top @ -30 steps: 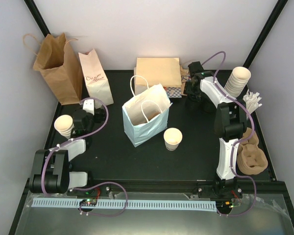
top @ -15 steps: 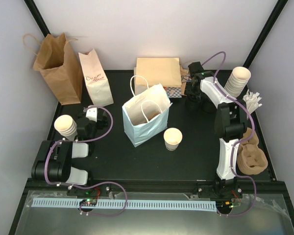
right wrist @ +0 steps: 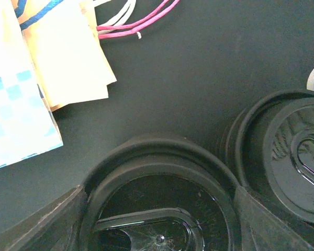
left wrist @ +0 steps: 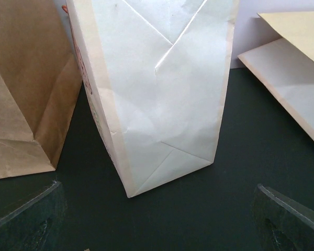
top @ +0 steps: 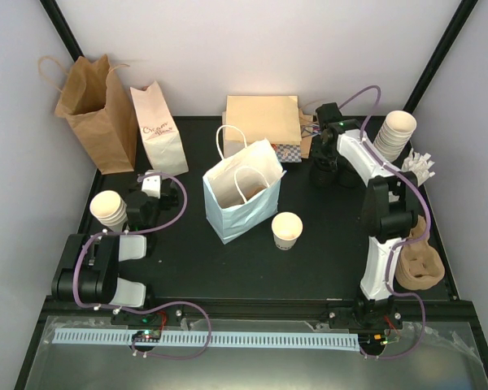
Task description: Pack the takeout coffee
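Lid fetching is judged underway: the right hand (right wrist: 158,206) is set astride a black lid (right wrist: 146,230), grip unconfirmed; the left hand (left wrist: 157,214) is held wide open, empty. The takeout coffee (top: 287,230) is stood unlidded beside the white bag (top: 240,191). One lid must be lifted next.

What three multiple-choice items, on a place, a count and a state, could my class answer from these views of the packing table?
1. Where does the lidless cup stand?
A. On the table, right of the pale blue bag
B. Inside the brown bag
C. On the flat bag pile
2. How many black lid stacks does the right wrist view show?
A. One
B. Two
C. Four
3. How are the left arm's fingers?
A. Shut on a cup
B. Shut on a bag handle
C. Wide apart, holding nothing
Answers: 1 A, it stands beside that bag; 2 B, two stacks sit side by side; 3 C, nothing sits between them.
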